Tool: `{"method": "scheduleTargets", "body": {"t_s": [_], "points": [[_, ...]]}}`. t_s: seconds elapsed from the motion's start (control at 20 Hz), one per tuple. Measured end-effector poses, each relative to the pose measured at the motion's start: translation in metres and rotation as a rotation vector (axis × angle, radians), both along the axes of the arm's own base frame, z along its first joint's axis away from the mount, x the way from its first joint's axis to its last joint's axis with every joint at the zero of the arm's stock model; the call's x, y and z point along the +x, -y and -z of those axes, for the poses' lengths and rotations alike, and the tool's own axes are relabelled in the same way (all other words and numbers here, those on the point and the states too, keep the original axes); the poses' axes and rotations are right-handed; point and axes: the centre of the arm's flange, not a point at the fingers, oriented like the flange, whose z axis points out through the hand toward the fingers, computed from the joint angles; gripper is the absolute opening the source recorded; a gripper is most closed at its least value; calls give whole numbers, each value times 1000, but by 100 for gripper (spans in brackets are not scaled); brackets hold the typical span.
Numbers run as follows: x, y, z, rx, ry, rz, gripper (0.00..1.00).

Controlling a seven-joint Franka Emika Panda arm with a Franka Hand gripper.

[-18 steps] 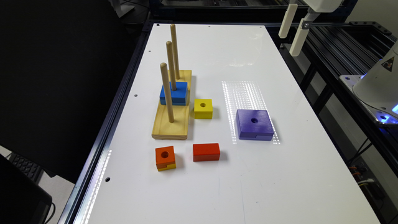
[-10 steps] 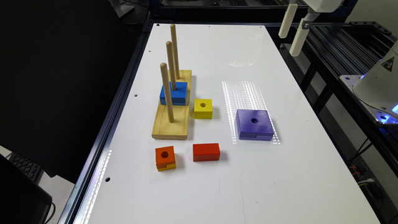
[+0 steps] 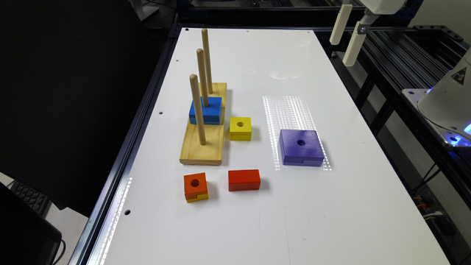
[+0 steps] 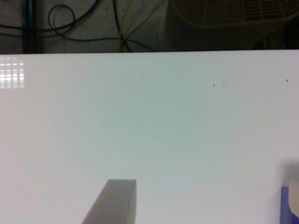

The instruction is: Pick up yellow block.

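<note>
I see the yellow block (image 3: 240, 128) flat on the white table (image 3: 331, 221), just beside the wooden peg base (image 3: 204, 145) on the exterior view's right side, with a round hole showing in its top face. It is all yellow, square, and much smaller than the purple block (image 3: 301, 147), which lies well apart from it toward the exterior view's right. There is open table on three sides of it; only the base crowds it. The base carries three upright pegs, and the blue block (image 3: 206, 110) is threaded on the middle one. Nearer the camera lie the orange block (image 3: 195, 187) and the red block (image 3: 244, 180). My gripper (image 3: 347, 35) hangs high over the table's far right edge, jaws spread wide with nothing between them; one finger (image 4: 114, 203) shows in the wrist view
</note>
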Motion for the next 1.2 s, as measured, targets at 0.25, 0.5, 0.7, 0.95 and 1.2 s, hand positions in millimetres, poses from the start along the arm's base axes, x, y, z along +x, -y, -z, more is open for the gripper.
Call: {"method": "scheduleTargets", "body": {"t_s": [0.25, 0.5, 0.7, 0.95, 1.2], "points": [[1, -5, -1, -1, 4, -9, 100], [3, -13, -4, 1, 12, -21, 100], [5, -15, -6, 2, 18, -25, 100], [8, -18, -9, 3, 27, -29, 100], [21, -26, -13, 2, 31, -30, 100]]}}
